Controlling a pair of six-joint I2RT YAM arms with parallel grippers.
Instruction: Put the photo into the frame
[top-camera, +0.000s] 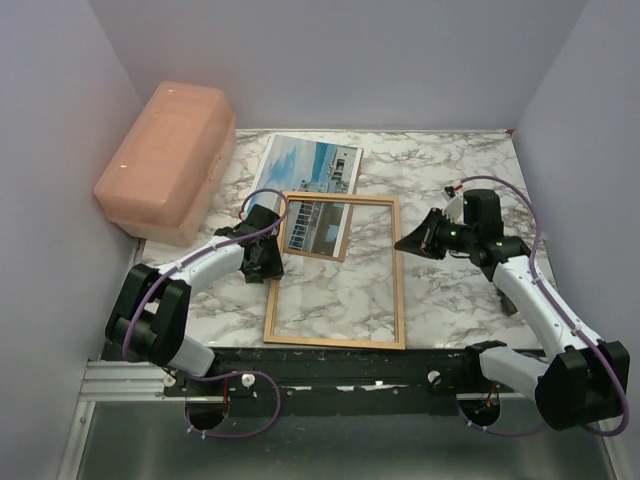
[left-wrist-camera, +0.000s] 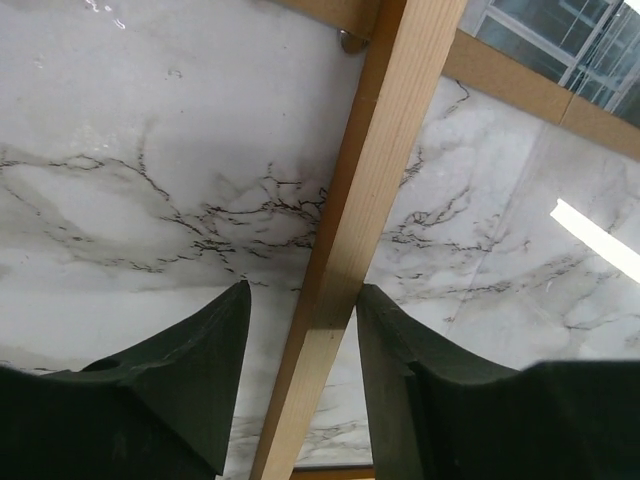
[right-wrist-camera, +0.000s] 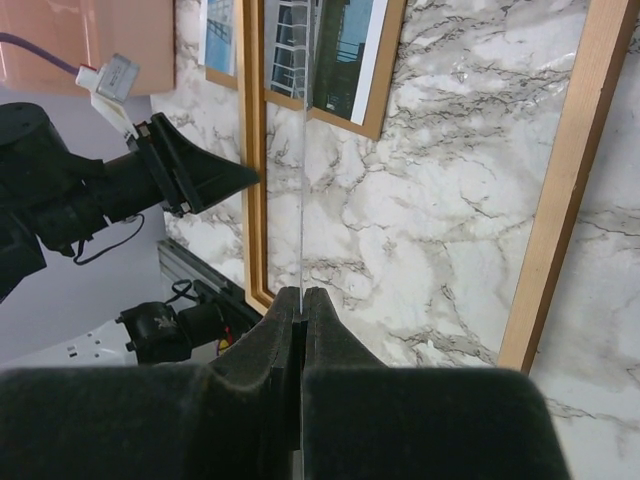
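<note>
- Flat on the worktop (top-camera: 450, 300), middle, toward the near edge: frame (top-camera: 399, 275).
- Behind it, tucked under its far-left corner, reaching toward the far edge: photo (top-camera: 305, 165).
- At the far-left corner: box (top-camera: 165, 160).
- Astride the frame's left rail: left gripper (left-wrist-camera: 302, 292).
- Just right of the frame: right gripper (top-camera: 410, 243).
</note>
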